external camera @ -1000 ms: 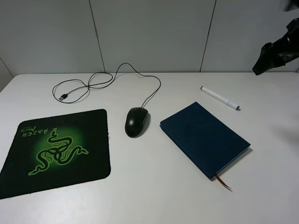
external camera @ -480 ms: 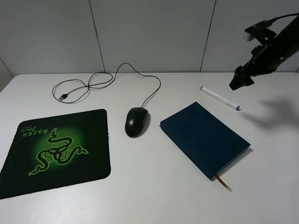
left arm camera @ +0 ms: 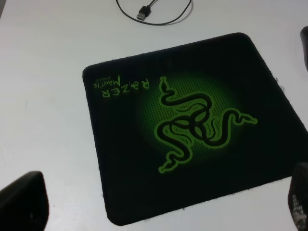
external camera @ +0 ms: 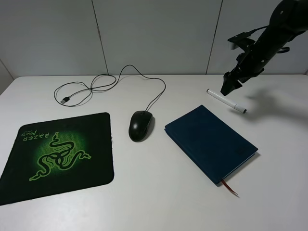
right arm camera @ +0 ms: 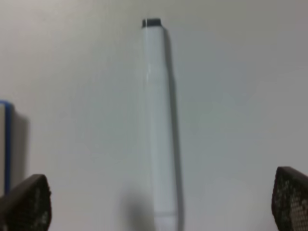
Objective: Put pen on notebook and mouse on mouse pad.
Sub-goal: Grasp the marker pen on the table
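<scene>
We see one mouse pad (external camera: 57, 156) lying flat on the left of the white table (external camera: 154, 202). Our left gripper (left arm camera: 161, 204) is held up short of it, its two fingers (left arm camera: 21, 202) spread wide and empty. Next comes one black mouse (external camera: 140, 125), on the table near the pad's right edge, its one cable (external camera: 96, 86) looping away to the back. Then one blue notebook (external camera: 209, 143), closed. One white pen (external camera: 226, 101) lies on the table just behind it, apart from it. Our right gripper (right arm camera: 159, 201) hangs above the pen, spread wide, not touching it.
</scene>
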Robot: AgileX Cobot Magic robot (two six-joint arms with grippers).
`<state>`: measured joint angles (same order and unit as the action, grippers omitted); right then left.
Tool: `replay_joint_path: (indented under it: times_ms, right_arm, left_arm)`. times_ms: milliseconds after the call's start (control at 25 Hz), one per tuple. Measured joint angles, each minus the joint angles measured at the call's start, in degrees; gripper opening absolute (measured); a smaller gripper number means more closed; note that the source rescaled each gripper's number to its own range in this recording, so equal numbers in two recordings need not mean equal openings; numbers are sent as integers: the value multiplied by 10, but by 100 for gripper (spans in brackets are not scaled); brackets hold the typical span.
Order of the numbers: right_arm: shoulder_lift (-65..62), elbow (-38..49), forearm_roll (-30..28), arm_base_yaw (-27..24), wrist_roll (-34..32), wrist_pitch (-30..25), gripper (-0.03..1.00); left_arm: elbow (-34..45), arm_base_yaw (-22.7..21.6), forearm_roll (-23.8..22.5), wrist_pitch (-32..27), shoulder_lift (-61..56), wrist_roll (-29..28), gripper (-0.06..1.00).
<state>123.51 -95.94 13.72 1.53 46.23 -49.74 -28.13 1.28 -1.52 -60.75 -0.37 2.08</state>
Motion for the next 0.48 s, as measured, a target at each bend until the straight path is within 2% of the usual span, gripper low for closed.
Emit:
replay_joint_path:
  times_ms: [200, 480]
  right_arm:
    - [36, -40, -17, 7, -28, -17, 100]
    - [64, -52, -33, 8, -32, -15, 100]
  left_arm:
    - [0, 0, 0, 0, 0, 0, 100]
    - [0, 0, 0, 0, 0, 0, 100]
